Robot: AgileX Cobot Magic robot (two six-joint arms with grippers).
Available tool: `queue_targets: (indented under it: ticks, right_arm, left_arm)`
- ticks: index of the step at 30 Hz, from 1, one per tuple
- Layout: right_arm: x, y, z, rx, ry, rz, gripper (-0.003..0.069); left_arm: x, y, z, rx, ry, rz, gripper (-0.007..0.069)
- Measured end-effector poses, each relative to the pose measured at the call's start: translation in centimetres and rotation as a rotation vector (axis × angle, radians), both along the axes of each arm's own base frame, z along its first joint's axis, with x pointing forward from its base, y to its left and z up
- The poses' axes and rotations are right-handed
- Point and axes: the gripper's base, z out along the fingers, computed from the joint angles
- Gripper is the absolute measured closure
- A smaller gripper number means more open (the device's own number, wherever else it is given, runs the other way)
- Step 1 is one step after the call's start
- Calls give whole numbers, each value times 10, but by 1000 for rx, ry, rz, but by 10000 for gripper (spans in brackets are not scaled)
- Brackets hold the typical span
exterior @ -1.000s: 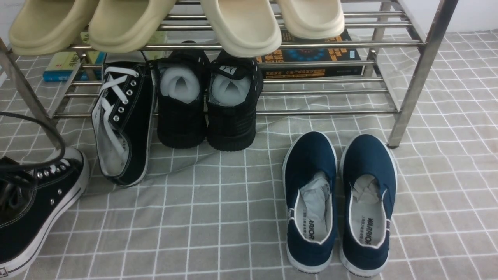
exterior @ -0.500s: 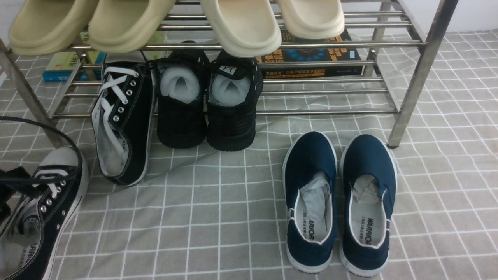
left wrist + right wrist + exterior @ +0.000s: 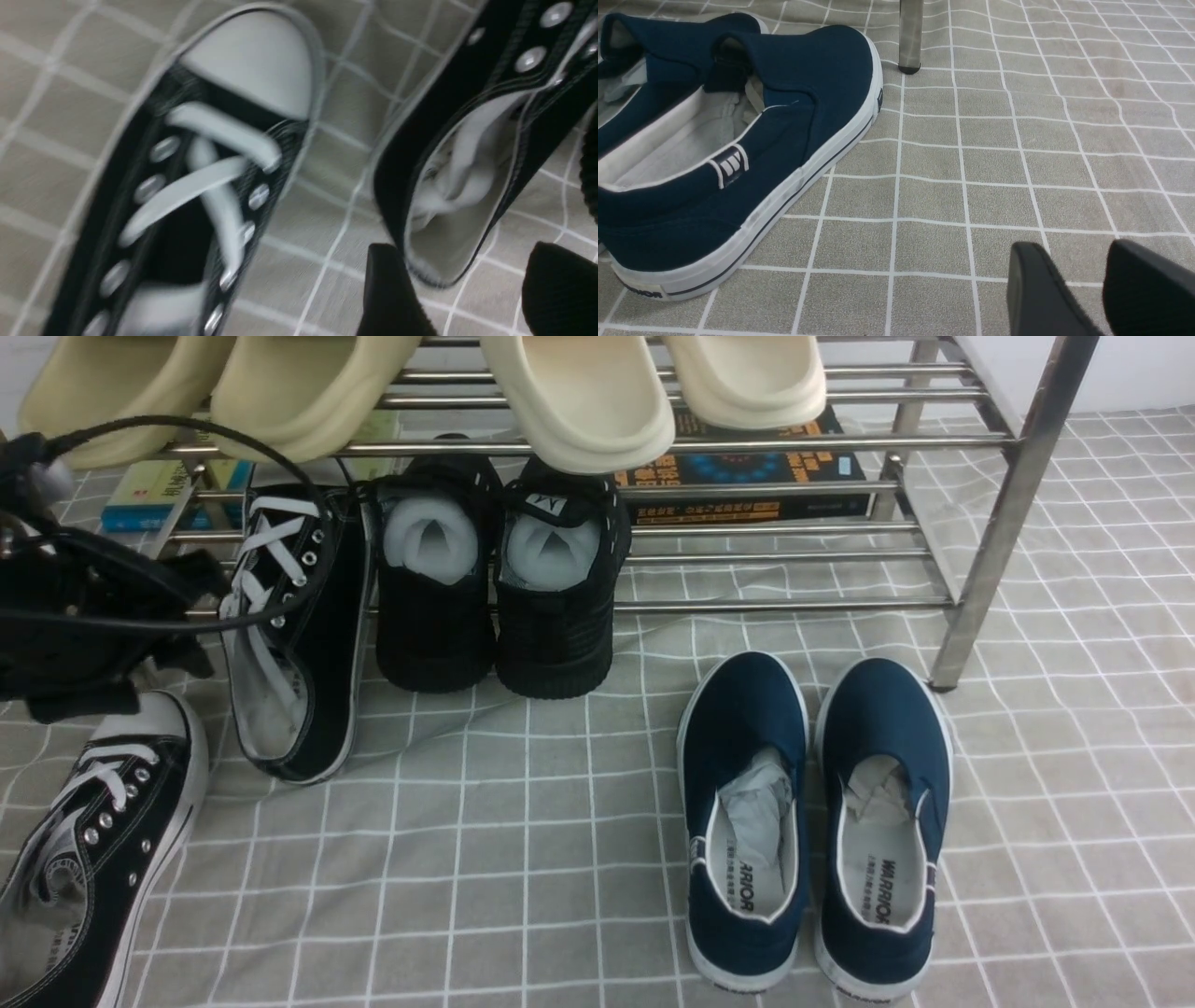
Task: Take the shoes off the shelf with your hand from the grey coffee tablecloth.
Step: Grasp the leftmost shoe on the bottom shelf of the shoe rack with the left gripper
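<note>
Shoes lie on the biggest thing in view, the grey coffee tablecloth (image 3: 560, 859), which wrinkles up toward the shelf (image 3: 794, 605). One sneaker (image 3: 103, 859) is flat on the cloth at the robot's left, clear of the bars. Its mate (image 3: 308, 644) leans on its side, toe on the lower bars, heel on the cloth, just beside the black mesh shoes (image 3: 495, 607). Left hand (image 3: 467, 298) is spread and empty, fingers still in the air, short of that heel. Right hand (image 3: 1092, 289) hangs low, slightly parted, holding nothing. Likely trouble: the soft collar folds and slips from the pinch, or the tilted sneaker rolls, drags the mesh pair, or snags the looping cable (image 3: 168, 419).
</note>
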Motion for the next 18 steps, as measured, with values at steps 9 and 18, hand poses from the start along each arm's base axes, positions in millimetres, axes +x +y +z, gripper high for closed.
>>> queue_targets:
  ticks: [9,18]
  right_arm:
    - [0,0,0,0,0,0,420]
    - [0,0,0,0,0,0,420]
  left_arm:
    - [35,-2,-48,9,32,-42,217]
    - [53,-3,-78,-21,31,-16,330]
